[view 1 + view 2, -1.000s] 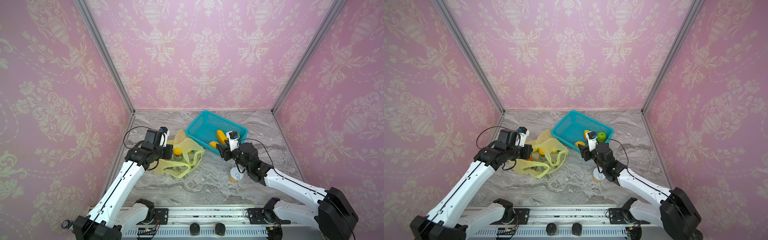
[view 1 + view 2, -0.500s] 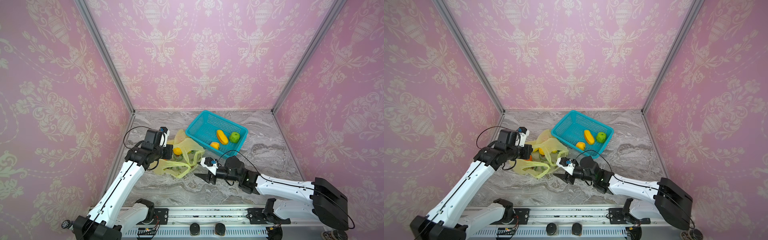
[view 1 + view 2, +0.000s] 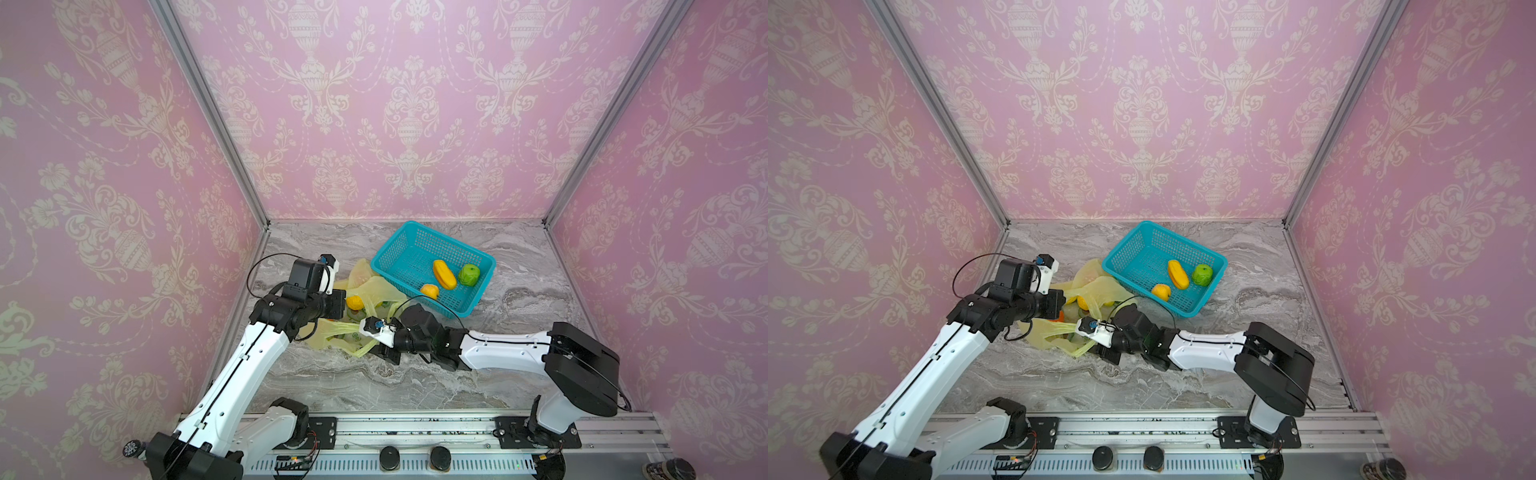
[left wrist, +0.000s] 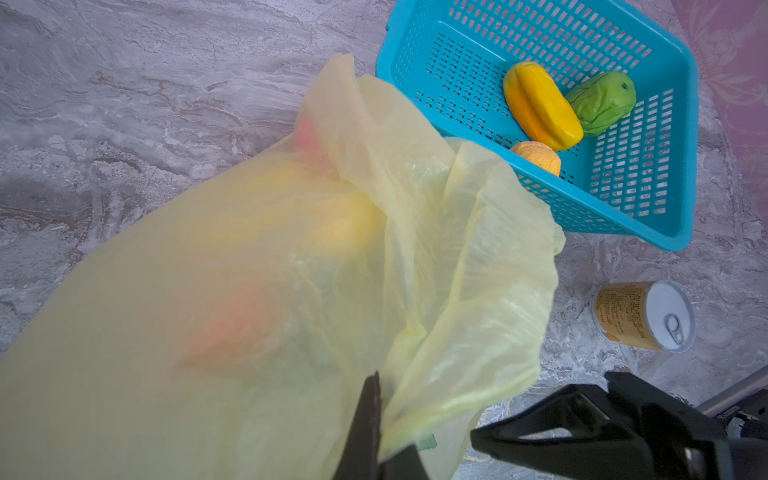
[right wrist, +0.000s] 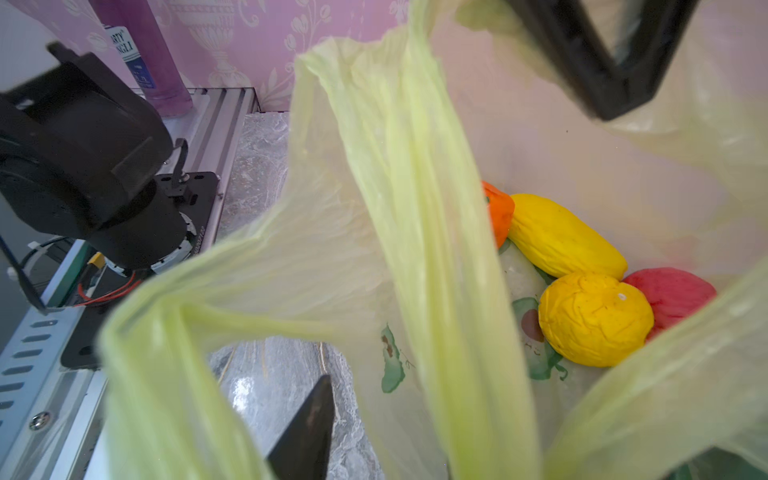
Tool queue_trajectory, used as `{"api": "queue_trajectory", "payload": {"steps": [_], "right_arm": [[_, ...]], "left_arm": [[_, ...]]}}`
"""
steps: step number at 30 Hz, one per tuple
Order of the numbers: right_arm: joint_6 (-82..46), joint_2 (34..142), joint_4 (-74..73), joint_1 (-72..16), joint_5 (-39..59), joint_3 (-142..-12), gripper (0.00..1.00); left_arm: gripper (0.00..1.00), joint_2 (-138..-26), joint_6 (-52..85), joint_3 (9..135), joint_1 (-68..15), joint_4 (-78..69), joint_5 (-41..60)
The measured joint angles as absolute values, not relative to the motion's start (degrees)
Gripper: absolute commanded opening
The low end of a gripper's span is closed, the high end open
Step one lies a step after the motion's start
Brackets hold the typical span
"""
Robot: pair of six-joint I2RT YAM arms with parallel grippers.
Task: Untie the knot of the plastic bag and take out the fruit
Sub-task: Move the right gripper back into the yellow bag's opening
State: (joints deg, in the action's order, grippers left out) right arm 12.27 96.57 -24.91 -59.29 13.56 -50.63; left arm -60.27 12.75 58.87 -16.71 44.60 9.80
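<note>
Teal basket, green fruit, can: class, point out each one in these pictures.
teal basket (image 3: 390, 247), a top view, its mesh side wall
green fruit (image 3: 469, 275), a top view, its middle
can (image 4: 670, 316), left wrist view, its white lid

Thin translucent plastic bag (image 4: 249, 249), glossy plastic basket (image 4: 469, 54), marble-patterned tabletop (image 4: 124, 83).

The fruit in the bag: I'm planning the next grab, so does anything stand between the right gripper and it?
Yes. In the right wrist view a handle strip of the plastic bag hangs across the open mouth, between the spread jaws of the right gripper and in front of the fruit. Beyond it the fruit lies uncovered.
</note>
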Motion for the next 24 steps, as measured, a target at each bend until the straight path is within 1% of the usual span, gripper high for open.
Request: {"api": "queue_trajectory", "payload": {"steps": [3, 9, 11, 15, 17, 18, 21, 24], "right_arm": [[11.79, 99.96, -24.67, -59.29, 9.76, -52.18, 0.28], [10.15, 101.36, -26.65, -59.13, 3.01, -52.93, 0.21], [9.8, 101.34, -28.38, -58.94, 1.23, -52.75, 0.22], [9.56, 99.74, -31.38, -58.22, -1.89, -49.8, 0.34], [9.72, 97.78, -33.15, -57.84, -2.61, -46.89, 0.37], [9.82, 96.38, -34.46, -57.69, -2.87, -44.88, 0.37], [10.31, 93.69, -37.56, -57.34, -3.27, -41.12, 0.31], [10.68, 93.17, -39.31, -57.34, -3.88, -40.69, 0.25]], "left_arm": [[0.0, -59.79, 12.75, 58.78, -16.71, 44.6, 9.85], [0.0, -59.31, 12.75, 58.76, -16.71, 44.6, 10.02], [0.0, -59.29, 12.75, 58.76, -16.71, 44.6, 10.15], [0.0, -59.11, 12.75, 58.76, -16.71, 44.6, 10.2], [0.0, -58.94, 12.75, 58.74, -16.71, 44.6, 10.17], [0.0, -58.92, 12.75, 58.76, -16.71, 44.6, 10.17], [0.0, -58.92, 12.75, 58.74, -16.71, 44.6, 10.2], [0.0, -58.92, 12.75, 58.74, -16.71, 44.6, 10.17]]}}
